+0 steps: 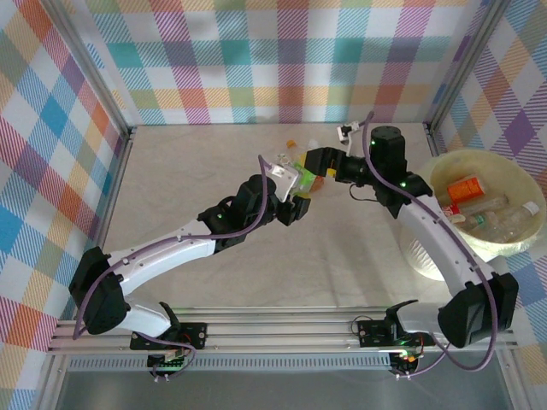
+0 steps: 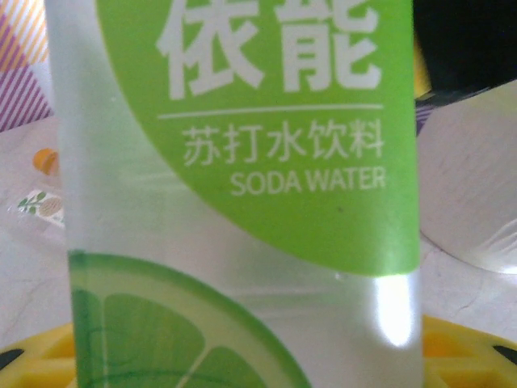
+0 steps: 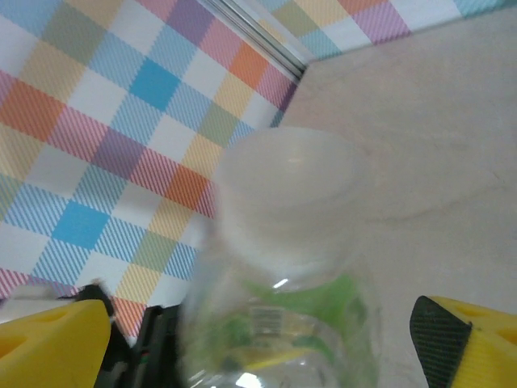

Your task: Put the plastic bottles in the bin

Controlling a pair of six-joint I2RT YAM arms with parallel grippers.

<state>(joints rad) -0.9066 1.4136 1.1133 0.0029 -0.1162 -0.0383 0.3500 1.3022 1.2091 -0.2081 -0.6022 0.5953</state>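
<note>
A clear bottle point(image 1: 300, 173) with a green lime label hangs above the middle of the table between both arms. My left gripper point(image 1: 293, 198) is shut on its body; in the left wrist view the bottle point(image 2: 242, 202) is pressed close, with yellow fingertips point(image 2: 40, 352) at the bottom corners. My right gripper point(image 1: 318, 171) is open around its white-capped end; in the right wrist view the bottle point(image 3: 283, 275) sits between the yellow fingers point(image 3: 56, 339), with gaps on both sides. The pale yellow-green bin point(image 1: 444, 171) stands at the right and holds several bottles point(image 1: 466, 188).
Two more bottles lie on the table behind the grippers, one with an orange cap point(image 1: 291, 145) and a clear one point(image 1: 313, 147). Checked walls close in the back and both sides. The right arm's forearm passes just in front of the bin.
</note>
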